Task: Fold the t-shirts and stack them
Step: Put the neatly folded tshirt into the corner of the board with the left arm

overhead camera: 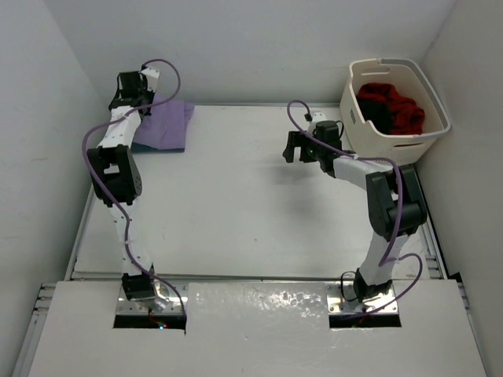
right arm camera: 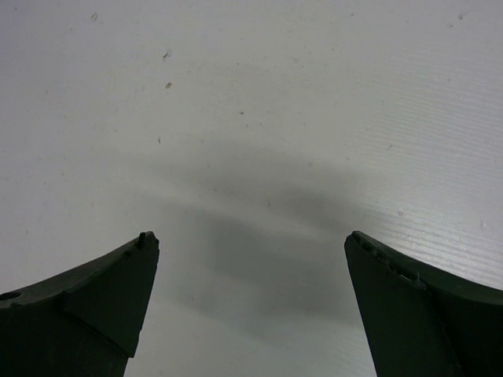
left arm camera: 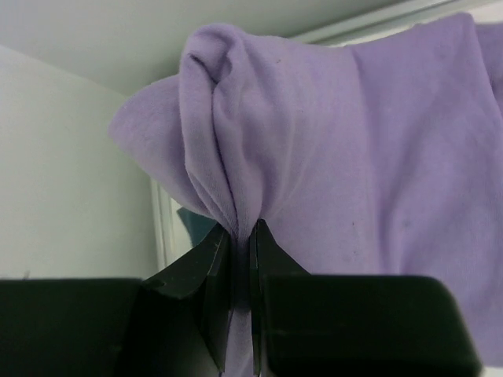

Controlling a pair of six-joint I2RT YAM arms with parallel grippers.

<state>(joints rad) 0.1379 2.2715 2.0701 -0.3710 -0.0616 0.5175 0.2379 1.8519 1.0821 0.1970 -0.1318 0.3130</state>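
While your left gripper [left arm camera: 236,234] clamps the lavender shirt [left arm camera: 354,157], your right gripper [right arm camera: 251,237] hangs spread over the bare table [overhead camera: 236,212].

Upper left of the overhead view: the lavender shirt lies in the table's far corner, and your left fingers are pressed together on a gathered ridge of it, which stands up in a peak. The wrist view shows a sliver of teal shirt [left arm camera: 195,224] beneath. Right of centre, your right gripper floats above the white surface, jaws well apart, touching nothing. Upper right, the red shirt [overhead camera: 391,108] sits bunched inside the cream basket [overhead camera: 357,129].
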